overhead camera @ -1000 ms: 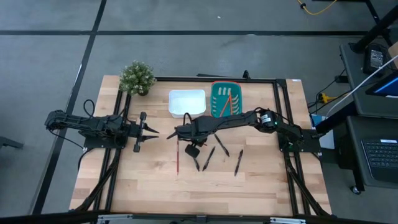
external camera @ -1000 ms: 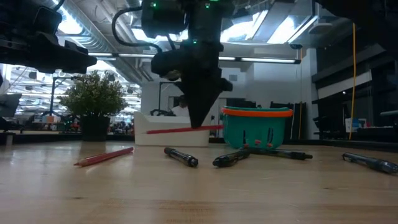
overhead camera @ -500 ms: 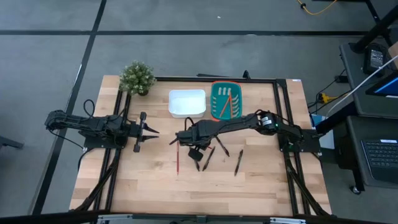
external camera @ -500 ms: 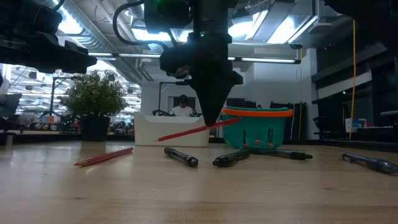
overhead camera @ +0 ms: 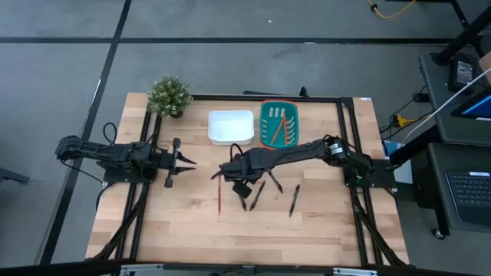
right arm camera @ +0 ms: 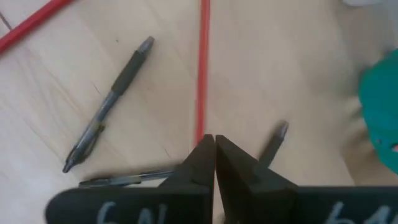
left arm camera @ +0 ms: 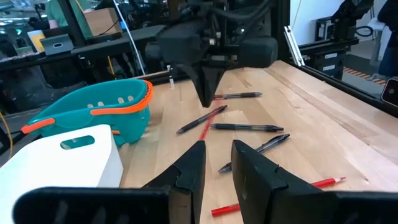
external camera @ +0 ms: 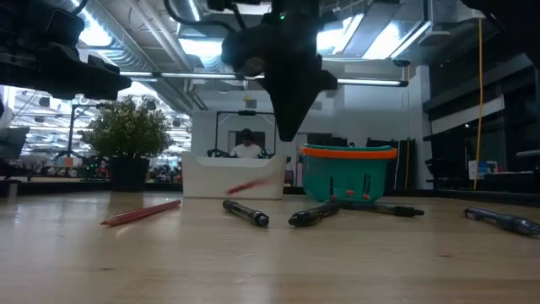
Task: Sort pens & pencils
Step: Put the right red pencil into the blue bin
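My right gripper [external camera: 287, 137] hangs shut over the middle of the table, fingers pointing down. A red pencil [external camera: 249, 184] shows blurred and tilted below its fingertips with a gap between them; it also shows in the left wrist view [left arm camera: 206, 126] and the right wrist view [right arm camera: 203, 74]. Another red pencil [overhead camera: 219, 198] lies flat on the wood. Several dark pens [overhead camera: 274, 180] [overhead camera: 256, 195] [overhead camera: 294, 199] lie scattered to its right. More pencils lie in the teal basket [overhead camera: 265, 130]. My left gripper [left arm camera: 214, 163] waits open at the table's left.
A white tray [overhead camera: 231, 126] stands at the back, left of the teal basket. A potted plant [overhead camera: 169, 95] sits at the far left corner. Black frame rails run along the table's edges. Bare wood lies toward the near edge.
My right gripper has risen and drifted a little toward the table's right. The red pencil was pinched level at its fingertips. Then it tipped with one end down, and now it is out of the fingers and below them.
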{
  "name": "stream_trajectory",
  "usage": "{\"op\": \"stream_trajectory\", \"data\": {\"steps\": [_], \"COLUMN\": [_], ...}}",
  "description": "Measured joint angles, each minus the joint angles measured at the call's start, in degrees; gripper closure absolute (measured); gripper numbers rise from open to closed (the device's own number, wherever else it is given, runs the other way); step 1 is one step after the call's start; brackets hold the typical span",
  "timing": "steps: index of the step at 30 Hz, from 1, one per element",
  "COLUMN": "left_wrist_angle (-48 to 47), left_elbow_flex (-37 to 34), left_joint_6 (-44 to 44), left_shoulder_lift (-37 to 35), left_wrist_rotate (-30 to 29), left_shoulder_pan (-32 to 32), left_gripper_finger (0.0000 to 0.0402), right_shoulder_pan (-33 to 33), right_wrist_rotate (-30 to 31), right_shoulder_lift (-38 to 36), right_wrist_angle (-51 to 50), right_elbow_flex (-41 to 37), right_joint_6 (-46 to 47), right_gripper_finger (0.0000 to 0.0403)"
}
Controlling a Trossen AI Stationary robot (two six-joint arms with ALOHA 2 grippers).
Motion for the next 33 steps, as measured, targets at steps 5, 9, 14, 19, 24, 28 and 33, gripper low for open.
{"op": "stream_trajectory", "data": {"steps": [5,9,14,19,24,28,33], "left_wrist_angle": [-0.01,-0.01,-0.01,-0.01,-0.01,-0.01,-0.01], "left_elbow_flex": [0.0,0.0,0.0,0.0,0.0,0.0,0.0], "left_joint_6": [0.0,0.0,0.0,0.0,0.0,0.0,0.0], "left_shoulder_lift": [0.01,0.01,0.0,0.01,0.0,0.0,0.0], "left_wrist_rotate": [0.0,0.0,0.02,0.02,0.02,0.02,0.02], "left_shoulder_pan": [0.0,-0.01,0.01,-0.01,-0.01,-0.02,0.0], "left_gripper_finger": [0.033,0.033,0.033,0.033,0.033,0.033,0.033], "right_shoulder_pan": [0.49,0.71,0.7,0.65,0.6,0.56,0.08], "right_wrist_rotate": [1.19,1.19,1.61,-1.41,-3.06,-3.1,-4.38], "right_shoulder_lift": [-0.78,-0.79,-0.8,-0.82,-0.8,-0.82,-0.8], "right_wrist_angle": [-0.52,-0.32,2.26,8.8,10.76,12.78,16.93], "right_elbow_flex": [0.02,0.02,0.02,-2.29,-6.81,-9.38,-12.86], "right_joint_6": [1.3,0.43,-0.2,-1.05,0.1,0.03,-0.1], "right_gripper_finger": [0.0387,0.0387,0.0379,0.0349,0.0314,0.0298,0.0293]}}
